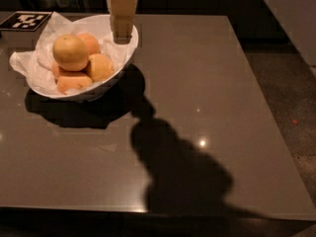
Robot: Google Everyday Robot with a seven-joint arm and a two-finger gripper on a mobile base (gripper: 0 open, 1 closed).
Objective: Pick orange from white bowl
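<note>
Grey table (pixel 207 83), orange (pixel 70 52) left of end effector (pixel 122 33)

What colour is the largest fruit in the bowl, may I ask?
The orange is yellow-orange (camera view); the gripper hangs over the white bowl's far rim.

tool (pixel 121 32) above bowl (pixel 130 57) rim, orange (pixel 70 52) top exposed

A glossy grey-brown counter (pixel 237 83) fills the scene, the claw (pixel 122 34) hanging over its far left part. A light glint (pixel 201 143) shines near its middle. Speckled dark floor (pixel 291 107) lies right; a pale robot arm shows far right.
</note>
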